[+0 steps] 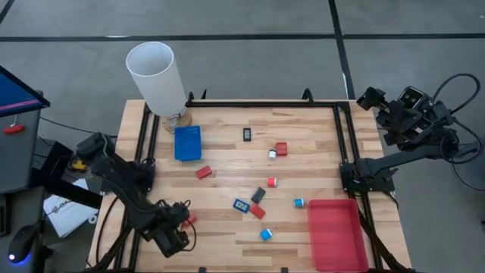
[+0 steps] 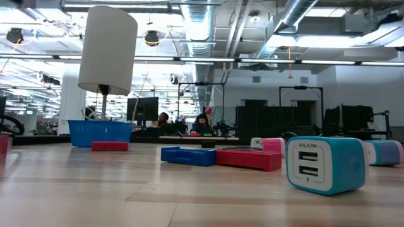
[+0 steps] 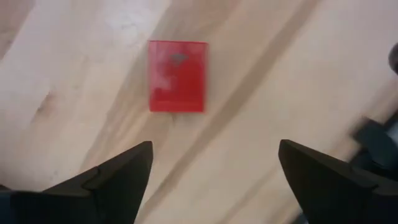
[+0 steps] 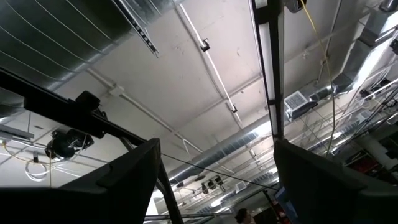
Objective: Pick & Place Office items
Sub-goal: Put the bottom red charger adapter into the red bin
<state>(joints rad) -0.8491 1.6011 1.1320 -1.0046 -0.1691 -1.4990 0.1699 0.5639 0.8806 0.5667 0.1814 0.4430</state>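
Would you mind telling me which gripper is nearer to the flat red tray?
The right gripper, though not by much. It is raised outside the table's far right corner, beyond the red tray. The left gripper hangs over the near left part of the table, across from the tray.

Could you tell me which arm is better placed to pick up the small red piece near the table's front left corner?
The left. Its open gripper hangs right over the red piece, which lies flat on the table. The right gripper is raised beyond the far right corner, pointing at the ceiling.
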